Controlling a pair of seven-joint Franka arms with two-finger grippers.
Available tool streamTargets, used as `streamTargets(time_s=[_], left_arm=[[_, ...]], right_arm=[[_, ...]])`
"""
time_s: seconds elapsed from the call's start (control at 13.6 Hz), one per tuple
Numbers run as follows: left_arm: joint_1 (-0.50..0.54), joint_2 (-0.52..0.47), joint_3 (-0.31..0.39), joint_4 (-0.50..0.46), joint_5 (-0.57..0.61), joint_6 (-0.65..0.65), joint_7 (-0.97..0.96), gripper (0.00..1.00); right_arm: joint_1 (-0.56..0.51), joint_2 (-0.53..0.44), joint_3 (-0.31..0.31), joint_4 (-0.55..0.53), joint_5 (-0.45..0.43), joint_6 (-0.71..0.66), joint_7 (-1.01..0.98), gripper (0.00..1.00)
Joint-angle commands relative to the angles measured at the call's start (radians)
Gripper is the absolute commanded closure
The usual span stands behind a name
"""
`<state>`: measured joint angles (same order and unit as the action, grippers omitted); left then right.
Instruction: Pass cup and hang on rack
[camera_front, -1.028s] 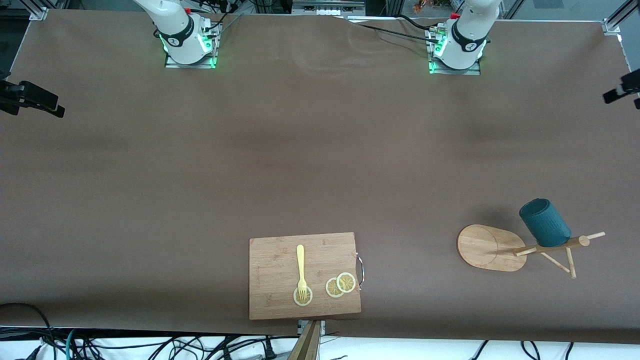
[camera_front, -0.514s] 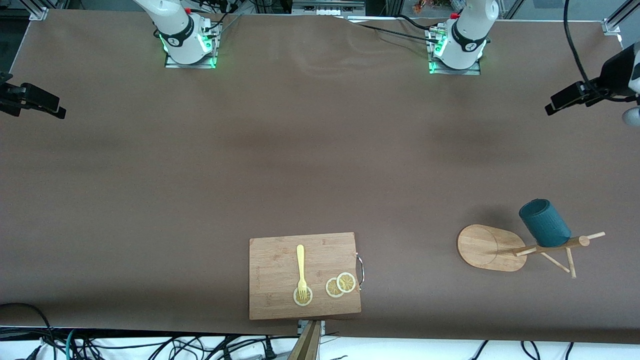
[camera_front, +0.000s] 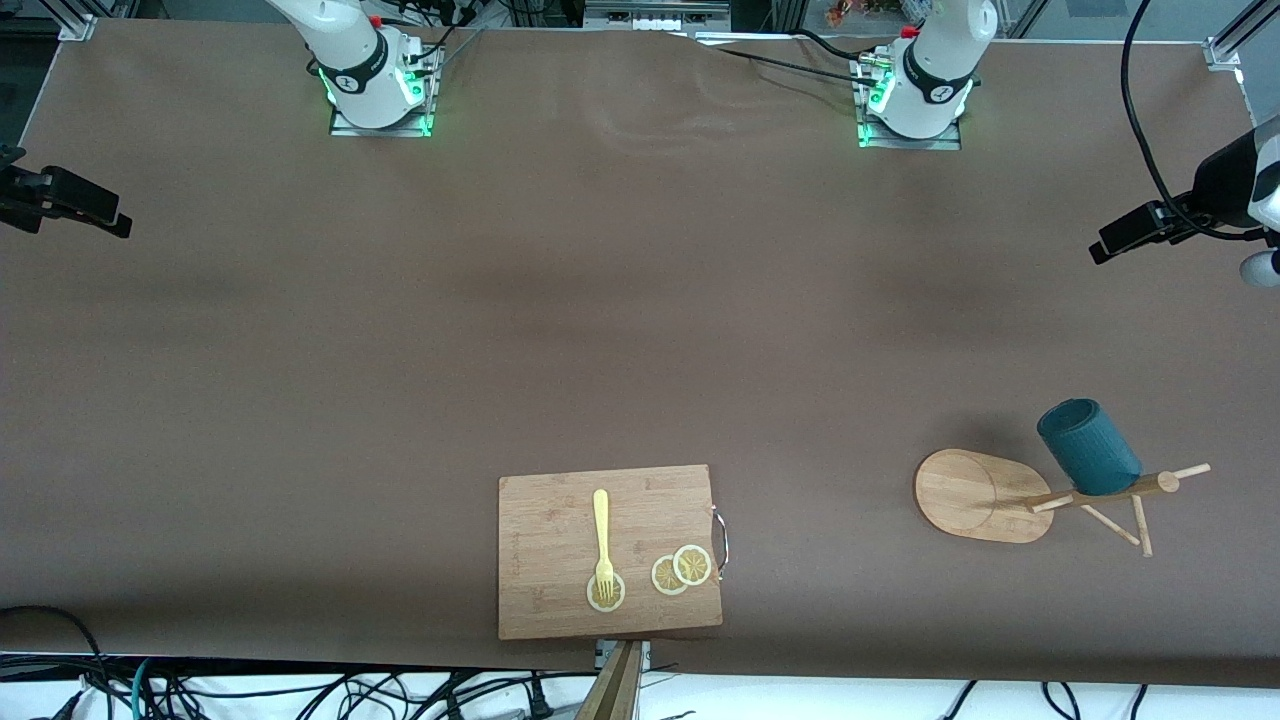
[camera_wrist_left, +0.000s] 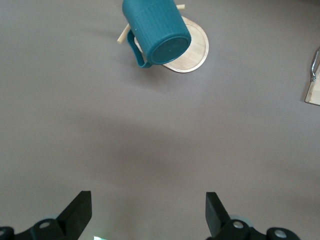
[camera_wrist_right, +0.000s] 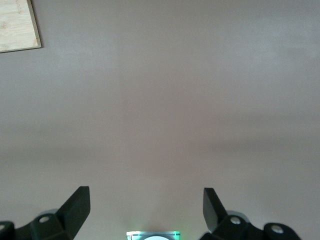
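The dark teal cup (camera_front: 1088, 447) sits tilted with its mouth over a peg of the bamboo rack (camera_front: 975, 495), which stands near the left arm's end of the table. In the left wrist view the cup (camera_wrist_left: 157, 32) shows its base, with the rack's oval base (camera_wrist_left: 195, 52) under it. My left gripper (camera_front: 1120, 240) is open and empty, up over the table's edge at the left arm's end, well apart from the cup; its fingers (camera_wrist_left: 77, 212) frame bare table. My right gripper (camera_front: 90, 210) is open and empty over the right arm's end of the table.
A wooden cutting board (camera_front: 608, 550) lies near the front edge with a yellow fork (camera_front: 601, 530) and several lemon slices (camera_front: 681, 570) on it. Its corner shows in the right wrist view (camera_wrist_right: 17, 25), and its metal handle edge shows in the left wrist view (camera_wrist_left: 314, 75).
My left gripper has come in from the table's edge and now reaches farther over the table. The cup, the rack and the right gripper have hardly moved.
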<state>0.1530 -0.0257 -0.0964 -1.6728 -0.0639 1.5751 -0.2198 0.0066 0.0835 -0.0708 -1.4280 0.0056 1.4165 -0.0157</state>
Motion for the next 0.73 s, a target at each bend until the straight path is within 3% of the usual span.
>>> streamTargets(time_s=[0.0, 0.66], left_arm=[[-0.012, -0.005, 0.007, 0.011, 0.022, 0.011, 0.043, 0.0], [-0.013, -0.002, 0.003, 0.048, 0.003, 0.011, 0.083, 0.0]], right_arm=[[-0.005, 0.002, 0.0, 0.009, -0.007, 0.001, -0.01, 0.0], [-0.004, 0.002, 0.0, 0.009, -0.004, 0.001, -0.01, 0.0]])
